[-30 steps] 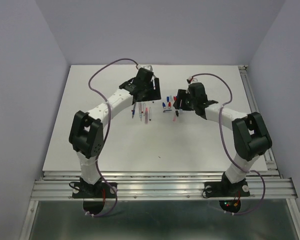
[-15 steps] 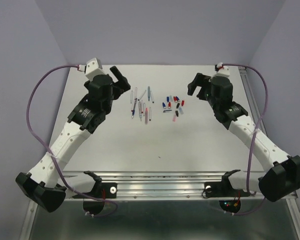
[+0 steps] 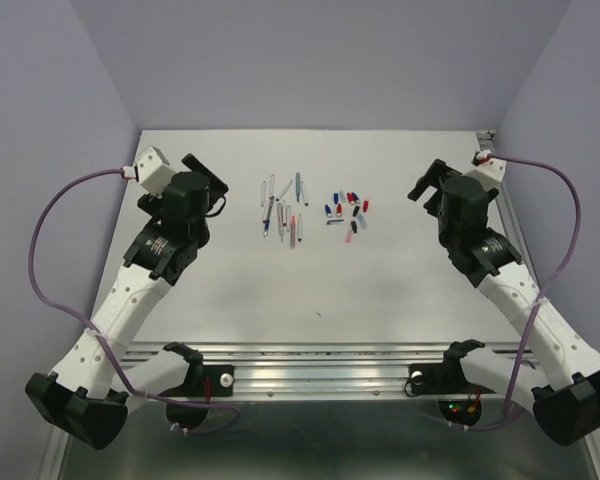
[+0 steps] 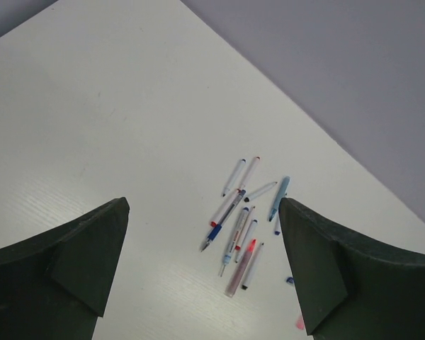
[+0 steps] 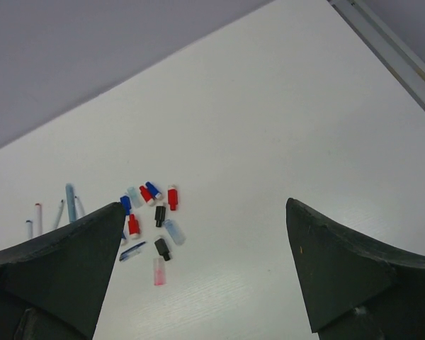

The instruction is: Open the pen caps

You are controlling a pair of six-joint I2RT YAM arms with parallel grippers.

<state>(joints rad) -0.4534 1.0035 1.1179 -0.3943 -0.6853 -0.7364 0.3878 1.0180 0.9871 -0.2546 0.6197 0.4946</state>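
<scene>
The pen caps (image 3: 347, 210), several stubby red, blue, black and clear pieces, lie in a loose cluster at the table's back centre. They also show in the right wrist view (image 5: 160, 215). Several uncapped pens (image 3: 283, 212) lie in a pile just left of them, and show in the left wrist view (image 4: 224, 217). My left gripper (image 3: 210, 183) is open and empty, raised to the left of the pens. In its own view the left gripper (image 4: 202, 209) has its jaws wide apart. My right gripper (image 3: 428, 183) is open and empty, raised to the right of the caps; its own view (image 5: 204, 205) shows the same.
The white table (image 3: 310, 280) is walled by purple panels. A metal rail (image 3: 502, 195) runs along its right edge and shows in the right wrist view (image 5: 389, 49). Purple cables loop out from both arms.
Both arms have pulled away from the centre, the left one leftward and the right one rightward. The pens and caps, earlier partly covered by the grippers, now lie in plain view.
</scene>
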